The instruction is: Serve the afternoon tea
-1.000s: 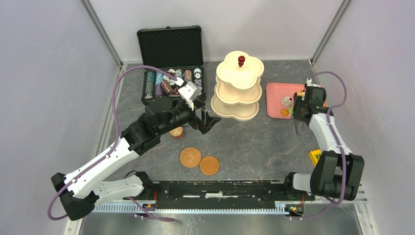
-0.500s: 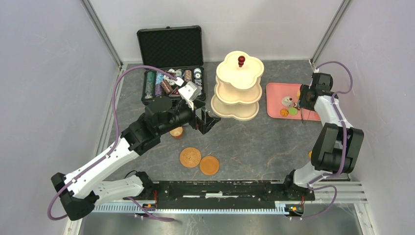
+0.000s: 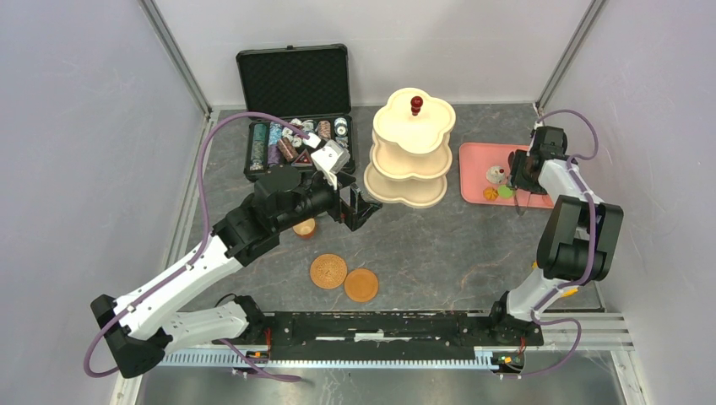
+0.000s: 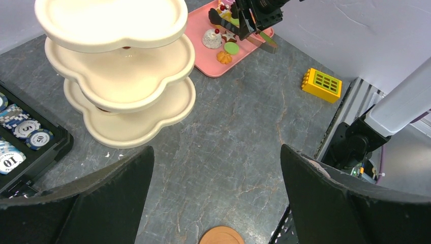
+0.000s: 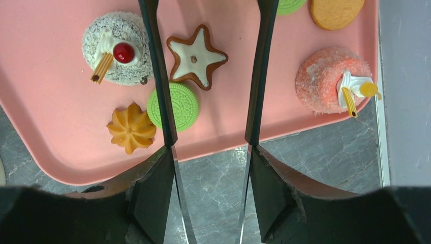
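The right fingers [image 5: 158, 76] are hovering wide apart over the pink tray [image 5: 51, 132] near the worktop's [image 5: 305, 152] far right corner, straddling the star cookie [image 5: 195, 55]. The left fingers [image 4: 101, 203], also wide but empty, are facing the stand [image 4: 127, 76], farther away.

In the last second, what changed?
The right arm folded in toward the pink tray. The right gripper shifted slightly farther over the tray, open and holding a pair of tongs. The left gripper, open, barely moved. The stand, brown cup and saucers are unchanged.
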`<control>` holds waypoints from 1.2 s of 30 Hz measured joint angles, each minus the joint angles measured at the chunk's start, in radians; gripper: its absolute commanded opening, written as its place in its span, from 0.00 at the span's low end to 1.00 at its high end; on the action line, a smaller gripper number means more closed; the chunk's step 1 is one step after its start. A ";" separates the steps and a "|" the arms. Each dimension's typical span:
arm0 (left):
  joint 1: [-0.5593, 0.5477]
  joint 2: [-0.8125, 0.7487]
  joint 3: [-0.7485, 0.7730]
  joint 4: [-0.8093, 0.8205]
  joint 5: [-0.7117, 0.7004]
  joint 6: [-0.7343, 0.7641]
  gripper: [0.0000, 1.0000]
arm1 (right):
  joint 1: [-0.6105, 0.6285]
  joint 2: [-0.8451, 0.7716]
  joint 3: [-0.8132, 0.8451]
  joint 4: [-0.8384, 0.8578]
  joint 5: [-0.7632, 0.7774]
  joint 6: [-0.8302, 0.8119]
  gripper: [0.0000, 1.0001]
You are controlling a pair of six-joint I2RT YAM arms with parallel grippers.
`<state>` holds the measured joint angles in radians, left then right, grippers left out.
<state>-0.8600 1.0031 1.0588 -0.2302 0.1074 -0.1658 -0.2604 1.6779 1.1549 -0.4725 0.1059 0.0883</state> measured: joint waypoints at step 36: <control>0.000 0.004 0.000 0.000 -0.002 0.000 1.00 | 0.056 -0.359 -0.205 0.097 -0.064 0.037 0.20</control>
<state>-0.8597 1.0069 1.0588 -0.2302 0.1055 -0.1658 -0.2039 1.3190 0.9497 -0.3759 0.0422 0.1257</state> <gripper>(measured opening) 0.997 0.461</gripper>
